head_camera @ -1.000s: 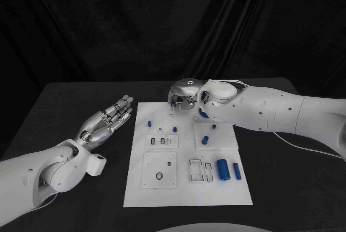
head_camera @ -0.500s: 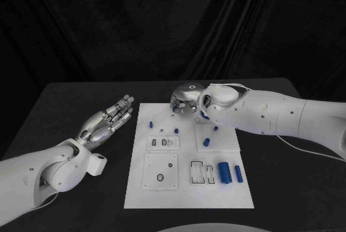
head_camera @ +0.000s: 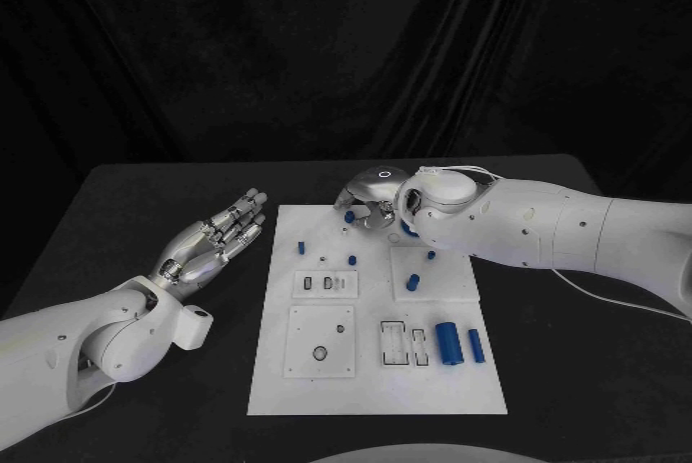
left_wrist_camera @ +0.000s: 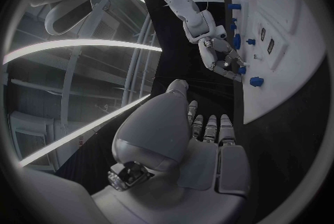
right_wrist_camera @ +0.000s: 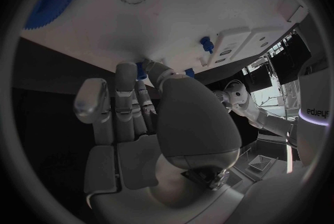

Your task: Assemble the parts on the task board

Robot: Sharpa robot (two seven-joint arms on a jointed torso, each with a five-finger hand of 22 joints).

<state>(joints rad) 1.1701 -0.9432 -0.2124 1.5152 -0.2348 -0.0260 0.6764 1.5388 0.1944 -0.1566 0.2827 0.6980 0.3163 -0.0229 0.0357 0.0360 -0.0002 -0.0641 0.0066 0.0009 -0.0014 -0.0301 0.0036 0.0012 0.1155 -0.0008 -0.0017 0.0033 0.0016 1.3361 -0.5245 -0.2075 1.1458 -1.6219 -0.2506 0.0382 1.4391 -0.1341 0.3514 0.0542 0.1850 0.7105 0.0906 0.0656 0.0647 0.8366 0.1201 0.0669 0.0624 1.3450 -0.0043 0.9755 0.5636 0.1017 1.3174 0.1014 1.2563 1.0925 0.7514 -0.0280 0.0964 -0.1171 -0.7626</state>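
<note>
Head view first: finds the right hand (head_camera: 372, 198) at the far edge of the task board (head_camera: 375, 383), lower and a touch further toward the board's left side than a second ago, fingers opening around a small blue part (head_camera: 348, 215). Cannot tell yet whether pinched or merely touched. Shows the left hand (head_camera: 216, 241) unmoved above the counter (head_camera: 130, 203) just beside the board's left edge, fingers extended and slightly apart, holding nothing. Leaves the other blue parts (the big cylinder (head_camera: 446, 340) among them) lying where they were.

Left wrist view next: puts the right hand (left_wrist_camera: 221, 59) at the board (left_wrist_camera: 292, 40) rim, fingers bent among blue bits; own left hand (left_wrist_camera: 209, 135) flat and empty.

Right wrist view last: places the right hand's (right_wrist_camera: 146, 123) fingertips against the board (right_wrist_camera: 174, 18) edge with the small blue part (right_wrist_camera: 141, 69) at them. Reads as a grasp opening, so likely a release just starting.
</note>
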